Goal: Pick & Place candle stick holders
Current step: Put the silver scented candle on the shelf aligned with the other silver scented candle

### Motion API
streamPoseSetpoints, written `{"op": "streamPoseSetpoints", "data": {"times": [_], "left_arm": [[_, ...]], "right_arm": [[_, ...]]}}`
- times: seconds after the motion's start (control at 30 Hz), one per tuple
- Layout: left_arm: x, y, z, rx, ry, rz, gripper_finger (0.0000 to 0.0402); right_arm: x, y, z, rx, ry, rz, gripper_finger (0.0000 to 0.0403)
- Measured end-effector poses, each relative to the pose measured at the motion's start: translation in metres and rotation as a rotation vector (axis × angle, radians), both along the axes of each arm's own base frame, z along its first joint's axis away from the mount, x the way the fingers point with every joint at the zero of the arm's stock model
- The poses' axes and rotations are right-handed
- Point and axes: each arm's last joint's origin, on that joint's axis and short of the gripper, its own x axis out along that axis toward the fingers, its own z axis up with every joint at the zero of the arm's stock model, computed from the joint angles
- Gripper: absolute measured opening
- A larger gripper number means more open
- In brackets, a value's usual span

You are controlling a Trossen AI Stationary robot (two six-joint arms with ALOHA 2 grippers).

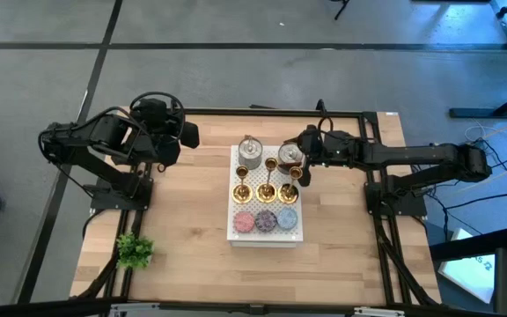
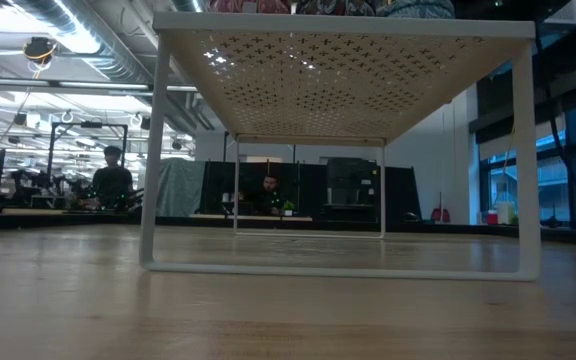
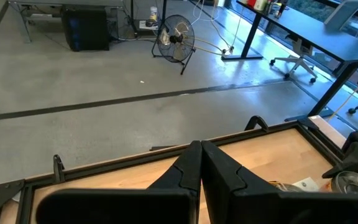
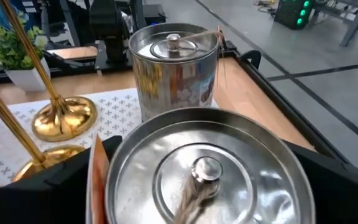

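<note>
Three gold candle stick holders (image 1: 267, 190) stand upright on their round bases in a row on a white perforated rack (image 1: 234, 176). Two of them show in the right wrist view (image 4: 64, 117). My right gripper (image 1: 299, 164) is open at the rack's far right. Its fingers (image 4: 67, 174) stand on either side of a silvery lidded pot (image 4: 207, 174), just behind the candlestick row. My left gripper (image 1: 188, 134) is shut and empty above the table's far left part, well away from the rack; it also shows in the left wrist view (image 3: 199, 168). My right gripper's fingers stand level on either side of the nearer silvery pot, coming from the table's right. The pot itself hides its sides: I cannot tell whether the fingers touch it.
A second silvery pot (image 1: 250, 152) stands at the rack's far left. Pink, purple and blue discs (image 1: 266, 220) lie along the rack's near edge. A small green plant (image 1: 135, 250) stands at the table's near left. The rack stands on thin legs (image 2: 149, 150).
</note>
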Motion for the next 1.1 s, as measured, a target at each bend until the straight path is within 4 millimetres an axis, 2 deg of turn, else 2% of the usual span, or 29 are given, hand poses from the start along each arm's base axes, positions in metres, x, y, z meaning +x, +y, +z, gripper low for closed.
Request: {"op": "streamPoseSetpoints", "data": {"times": [0.43,0.9,1.1], "left_arm": [[-0.001,-0.008,0.001,0.031,-0.007,-0.027,0.0004],[-0.002,-0.012,0.001,0.043,-0.026,-0.031,0.0003],[-0.002,-0.012,0.001,0.042,-0.027,-0.031,0.0003]], "right_arm": [[-0.004,0.002,0.02,0.024,0.009,0.016,0.04],[-0.024,0.005,0.039,0.016,-0.055,0.005,0.04],[-0.044,0.007,0.056,0.007,-0.134,0.006,0.04]]}}
